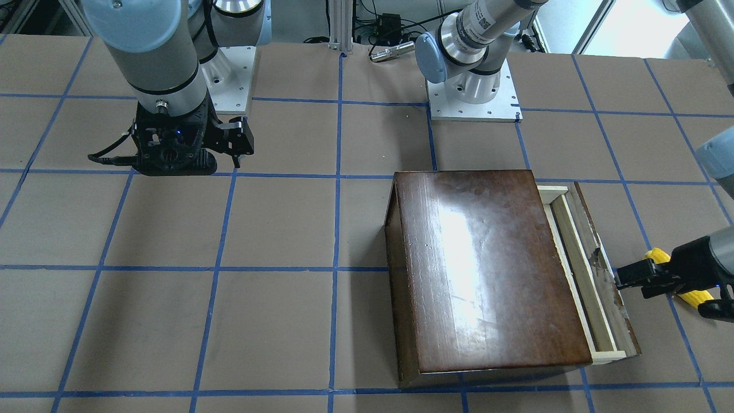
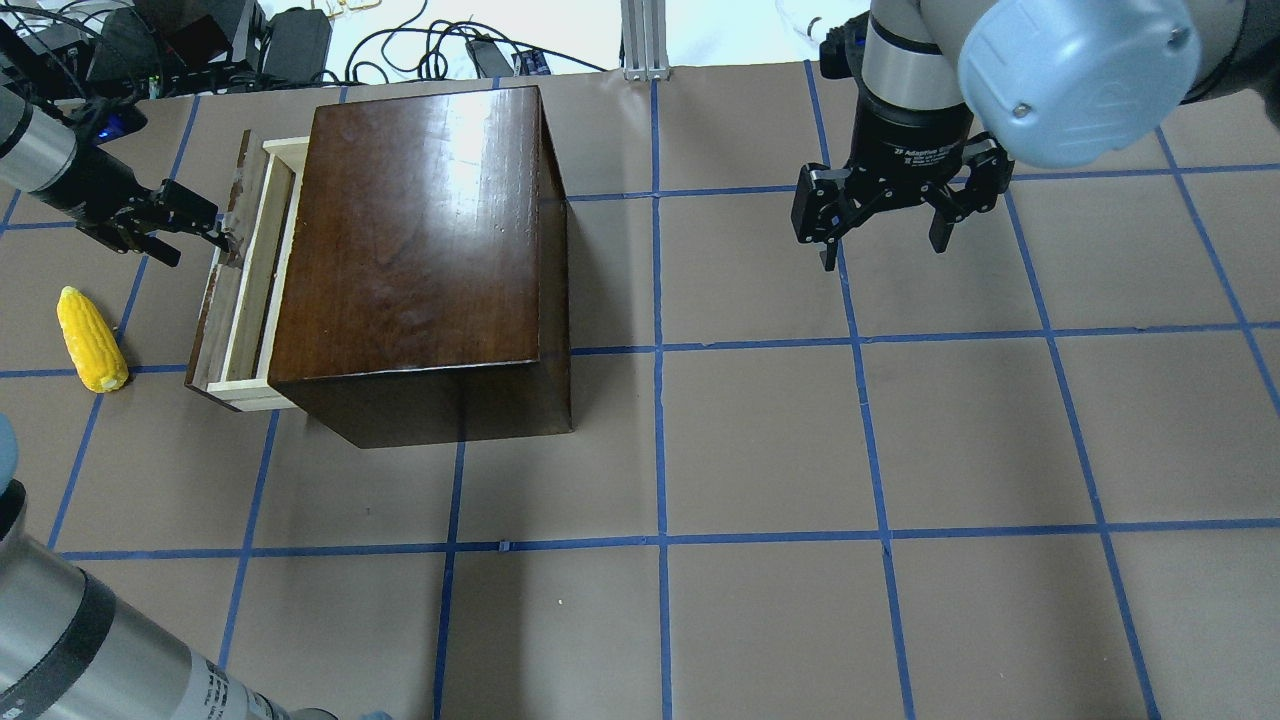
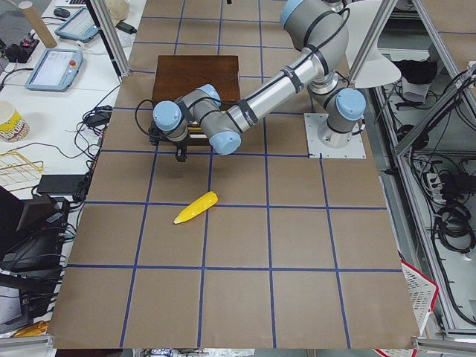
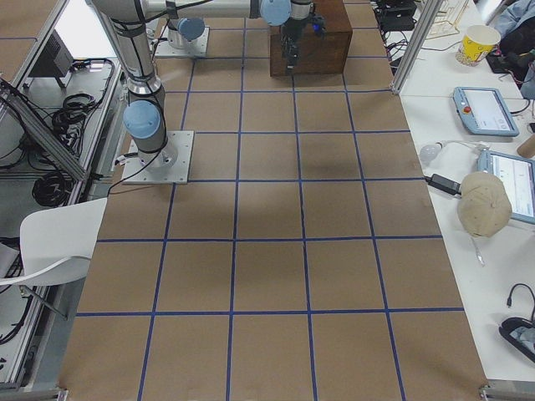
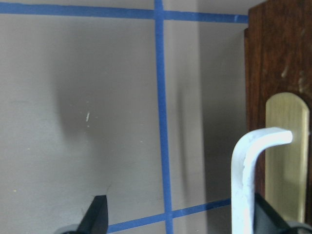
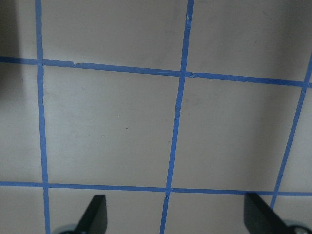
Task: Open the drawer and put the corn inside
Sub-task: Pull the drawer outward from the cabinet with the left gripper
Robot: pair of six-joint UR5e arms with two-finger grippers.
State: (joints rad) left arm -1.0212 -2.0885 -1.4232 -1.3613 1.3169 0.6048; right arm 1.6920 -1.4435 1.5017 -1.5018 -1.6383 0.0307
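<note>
The glossy dark-brown box [image 2: 420, 250] stands on the table's left half. Its drawer [image 2: 245, 290] is pulled out a little, so a strip of pale wood shows behind the chipped front panel [image 1: 602, 269]. My left gripper [image 2: 205, 225] is open at that panel. In the left wrist view its right fingertip [image 5: 265, 217] sits next to the white bent handle [image 5: 248, 175]. The yellow corn [image 2: 90, 340] lies on the table beside the drawer, apart from the gripper. My right gripper [image 2: 885, 245] is open and empty above the table, far from the box.
Cables and power bricks [image 2: 250, 40] lie along the table's far edge, and an aluminium post [image 2: 640, 40] stands there. The arm bases [image 1: 473, 92] are bolted on the robot's side. Blue tape lines grid the brown table [image 2: 760, 440].
</note>
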